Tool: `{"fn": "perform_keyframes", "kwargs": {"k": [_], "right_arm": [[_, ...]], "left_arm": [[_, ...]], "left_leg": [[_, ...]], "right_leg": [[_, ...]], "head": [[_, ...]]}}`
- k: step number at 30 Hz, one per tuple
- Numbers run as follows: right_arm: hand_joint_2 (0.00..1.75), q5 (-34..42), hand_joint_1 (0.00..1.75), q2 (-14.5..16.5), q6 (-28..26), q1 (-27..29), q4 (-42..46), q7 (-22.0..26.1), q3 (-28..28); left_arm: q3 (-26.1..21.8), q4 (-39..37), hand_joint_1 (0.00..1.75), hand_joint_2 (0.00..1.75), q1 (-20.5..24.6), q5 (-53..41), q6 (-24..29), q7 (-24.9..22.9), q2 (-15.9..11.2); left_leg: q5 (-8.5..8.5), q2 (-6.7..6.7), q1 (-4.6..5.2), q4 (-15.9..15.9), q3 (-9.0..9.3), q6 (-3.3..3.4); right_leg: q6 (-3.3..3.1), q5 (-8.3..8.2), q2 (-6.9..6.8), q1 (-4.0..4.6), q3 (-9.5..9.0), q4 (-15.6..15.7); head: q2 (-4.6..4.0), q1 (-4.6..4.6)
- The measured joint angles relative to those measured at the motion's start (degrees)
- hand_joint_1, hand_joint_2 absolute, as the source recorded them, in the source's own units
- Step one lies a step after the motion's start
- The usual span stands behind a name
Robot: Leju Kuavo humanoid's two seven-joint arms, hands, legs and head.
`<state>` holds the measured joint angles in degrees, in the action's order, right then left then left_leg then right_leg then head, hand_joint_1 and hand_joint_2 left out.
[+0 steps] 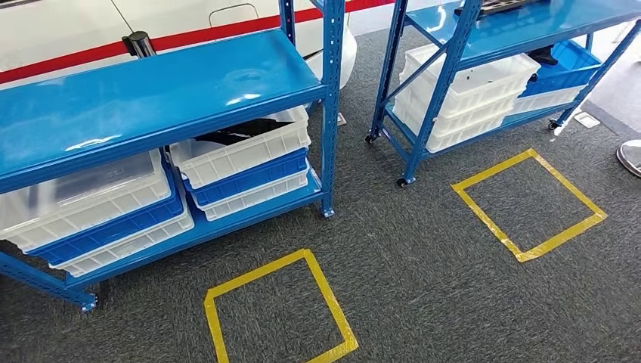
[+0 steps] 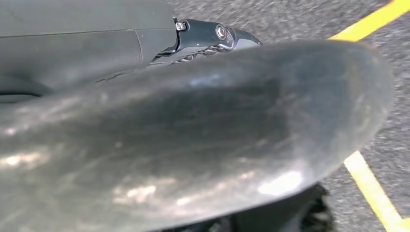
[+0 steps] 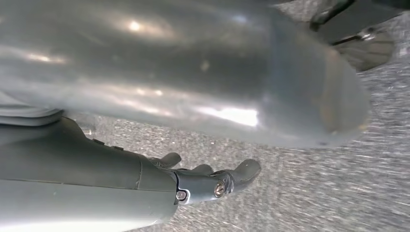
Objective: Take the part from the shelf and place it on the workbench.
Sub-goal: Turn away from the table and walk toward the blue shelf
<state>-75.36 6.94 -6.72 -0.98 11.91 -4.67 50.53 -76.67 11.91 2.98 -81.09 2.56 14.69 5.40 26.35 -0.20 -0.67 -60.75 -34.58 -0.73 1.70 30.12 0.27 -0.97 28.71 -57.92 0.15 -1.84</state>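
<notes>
1. At my sides, both arms hung over the grey carpet. My right hand (image 3: 212, 181) held nothing, its dark fingers (image 3: 244, 170) lying loosely forward and apart above the floor. Of my left hand (image 2: 208, 38) I saw only a knuckle edge behind the thick grey thumb, so I could not tell whether it was spread or curled.

2. In the left half of the head view stood the near shelf (image 1: 151, 94), its top board bare and glossy. Beneath it sat stacked white and blue crates; the upper white crate (image 1: 242, 147) toward the middle held something dark, which I judged the likeliest part (image 1: 242, 130) to fetch.

3. I judged the step in hand was the approach: nothing was grasped, and no workbench was in sight. To do it well I needed to square up on the yellow taped square (image 1: 276, 310) at the lower centre, facing the crate, before raising an arm under the top board.

4. Much was hard to read. The dark thing was mostly hidden by the crate rim and the shelf board, so its shape was unclear. The far shelf (image 1: 521, 30) at the upper right, with its own crates, was cut by the frame edge, and both wrist views were blurred by my thumbs.
</notes>
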Motion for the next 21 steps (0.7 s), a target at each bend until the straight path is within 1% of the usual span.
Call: {"fn": "perform_keyframes", "kwargs": {"k": [1, 3, 4, 5, 6, 8, 9, 10, 11, 12, 13, 14, 15, 16, 17, 18, 19, 20, 21], "right_arm": [[0.0, -0.01, 0.0, 0.03, -0.01, -0.11, 0.0, 0.02, -0.01], [0.0, -0.02, 0.0, 0.04, -0.02, -0.18, 0.0, 0.05, -0.01], [0.0, -0.03, 0.0, 0.05, -0.03, -0.21, 0.0, 0.07, -0.01], [0.0, -0.05, 0.0, 0.04, -0.03, -0.28, 0.0, 0.09, -0.01], [0.0, -0.09, 0.0, 0.04, -0.03, -0.35, 0.0, 0.11, -0.01], [0.0, -0.18, 0.0, 0.07, -0.03, -0.45, -0.01, 0.13, -0.01], [0.0, -0.21, 0.0, 0.08, -0.03, -0.41, -0.01, 0.12, -0.01], [0.0, -0.22, 0.0, 0.08, -0.03, -0.31, -0.02, 0.11, -0.01], [0.0, -0.22, 0.0, 0.07, -0.03, -0.2, -0.02, 0.1, 0.0], [0.0, -0.22, 0.0, 0.03, -0.03, -0.12, -0.02, 0.09, 0.0], [0.0, -0.22, 0.0, -0.01, -0.03, -0.05, -0.03, 0.08, 0.0], [0.0, -0.22, 0.0, -0.02, -0.03, -0.06, -0.04, 0.08, 0.0], [0.0, -0.22, 0.0, -0.01, -0.03, -0.16, -0.05, 0.09, 0.0], [0.0, -0.22, 0.0, 0.03, -0.03, -0.22, -0.07, 0.09, 0.0], [0.0, -0.22, 0.0, 0.08, -0.03, -0.25, -0.08, 0.09, 0.0], [0.0, -0.24, 0.0, 0.13, -0.02, -0.2, -0.08, 0.1, 0.0], [0.0, -0.28, 0.0, 0.16, -0.02, -0.08, -0.09, 0.1, 0.0], [0.0, -0.32, 0.0, 0.17, -0.01, -0.03, -0.09, 0.12, 0.0], [0.0, -0.35, 0.0, 0.19, -0.01, -0.05, -0.09, 0.15, 0.0]], "left_arm": [[0.0, -0.01, 0.0, 0.0, 0.04, 0.01, 0.0, -0.02, 0.01], [0.0, -0.01, 0.0, 0.0, 0.02, 0.02, 0.0, -0.04, 0.08], [0.0, 0.0, 0.0, 0.0, -0.02, 0.04, 0.02, -0.02, 0.1], [0.0, 0.0, 0.0, 0.0, -0.02, 0.05, 0.05, 0.01, 0.11], [0.0, 0.0, 0.0, 0.0, 0.01, 0.07, 0.11, 0.04, 0.11], [0.0, 0.0, 0.0, 0.0, 0.14, 0.1, 0.2, 0.09, 0.08], [0.0, 0.0, 0.0, 0.0, 0.15, 0.11, 0.21, 0.1, 0.07], [0.0, 0.0, 0.0, 0.0, 0.11, 0.11, 0.2, 0.1, 0.07], [0.0, 0.0, 0.0, 0.0, 0.06, 0.11, 0.19, 0.11, 0.09], [0.0, 0.0, 0.0, 0.0, 0.01, 0.11, 0.18, 0.11, 0.11], [-0.01, 0.0, 0.0, 0.0, -0.05, 0.1, 0.16, 0.12, 0.14], [-0.01, 0.0, 0.0, 0.0, -0.06, 0.1, 0.15, 0.15, 0.15], [-0.01, 0.0, 0.0, 0.0, -0.01, 0.09, 0.15, 0.18, 0.16], [-0.01, 0.0, 0.0, 0.0, 0.03, 0.09, 0.15, 0.21, 0.16], [-0.01, 0.0, 0.0, 0.0, 0.12, 0.09, 0.15, 0.24, 0.15], [-0.01, 0.01, 0.0, 0.0, 0.15, 0.09, 0.14, 0.25, 0.12], [-0.01, 0.01, 0.0, 0.0, 0.14, 0.09, 0.12, 0.26, 0.09], [-0.01, 0.02, 0.0, 0.0, 0.16, 0.09, 0.09, 0.26, 0.05], [-0.01, 0.02, 0.0, 0.0, 0.18, 0.09, 0.05, 0.26, 0.02]], "left_leg": [[0.53, -0.03, 0.15, 0.44, 0.2, 0.34], [0.85, -0.18, 0.08, 1.05, 0.82, 1.22], [0.95, -0.24, 0.0, 1.33, 1.32, 1.65], [1.08, -0.3, -0.09, 1.55, 1.85, 2.02], [1.27, -0.31, -0.12, 1.74, 2.2, 2.34], [1.84, -0.35, -0.06, 1.82, 2.57, 2.74], [2.2, -0.43, -0.03, 1.82, 2.9, 2.81], [2.6, -0.54, -0.01, 1.82, 3.4, 2.77], [3.05, -0.65, -0.02, 1.82, 4.03, 2.66], [3.54, -0.74, -0.02, 1.83, 4.71, 2.48], [4.05, -0.78, 0.02, 1.82, 5.22, 2.24], [4.5, -0.78, 0.09, 1.82, 5.65, 1.97], [4.9, -0.75, 0.2, 1.99, 5.9, 1.6], [5.1, -0.72, 0.31, 2.02, 6.15, 1.24], [5.22, -0.68, 0.38, 2.12, 6.55, 0.91], [5.45, -0.6, 0.38, 2.07, 6.82, 0.56], [5.75, -0.5, 0.36, 1.27, 6.92, 0.32], [6.36, -0.39, 0.31, -0.41, 6.31, 0.08], [7.43, -0.29, 0.25, -3.36, 4.77, -0.16]], "right_leg": [[0.39, 0.07, 0.02, 0.14, -0.39, 0.03], [1.04, 0.19, 0.0, 0.12, -1.11, 0.05], [1.26, 0.5, -0.01, 0.11, -0.97, -0.9], [1.31, 1.17, -0.03, 0.08, 0.2, -2.92], [1.22, 2.19, -0.04, 0.03, 2.4, -6.28], [1.05, 4.26, -0.04, 0.02, 7.94, -14.04], [1.19, 4.58, -0.04, 0.02, 10.04, -16.24], [1.58, 3.88, -0.05, 0.01, 11.0, -16.25], [2.12, 2.15, -0.06, 0.0, 10.87, -14.12], [2.67, -0.39, -0.1, 0.01, 9.88, -10.26], [2.78, -2.58, -0.19, 0.05, 8.83, -6.49], [2.35, -3.67, -0.33, 0.15, 7.99, -3.54], [1.67, -4.26, -0.42, 0.34, 7.37, -1.78], [0.82, -4.07, -0.49, 0.44, 7.29, -1.32], [0.16, -3.91, -0.46, 0.45, 6.88, -1.14], [-0.24, -4.19, -0.39, 0.26, 6.21, -0.96], [-0.64, -4.15, -0.37, -0.01, 5.57, -0.8], [-1.02, -3.99, -0.35, -0.19, 4.73, -0.7], [-1.42, -3.68, -0.36, -0.28, 4.14, -0.61]], "head": [[0.0, -0.03], [0.0, 0.01], [0.0, 0.06], [0.0, 0.17], [0.0, 0.25], [0.0, 0.3], [0.0, 0.28], [0.0, 0.31], [0.0, 0.32], [0.0, 0.34], [0.0, 0.33], [0.0, 0.29], [0.0, 0.27], [0.0, 0.2], [0.0, 0.22], [0.0, 0.23], [0.0, 0.24], [0.0, 0.25], [0.0, 0.21]]}}
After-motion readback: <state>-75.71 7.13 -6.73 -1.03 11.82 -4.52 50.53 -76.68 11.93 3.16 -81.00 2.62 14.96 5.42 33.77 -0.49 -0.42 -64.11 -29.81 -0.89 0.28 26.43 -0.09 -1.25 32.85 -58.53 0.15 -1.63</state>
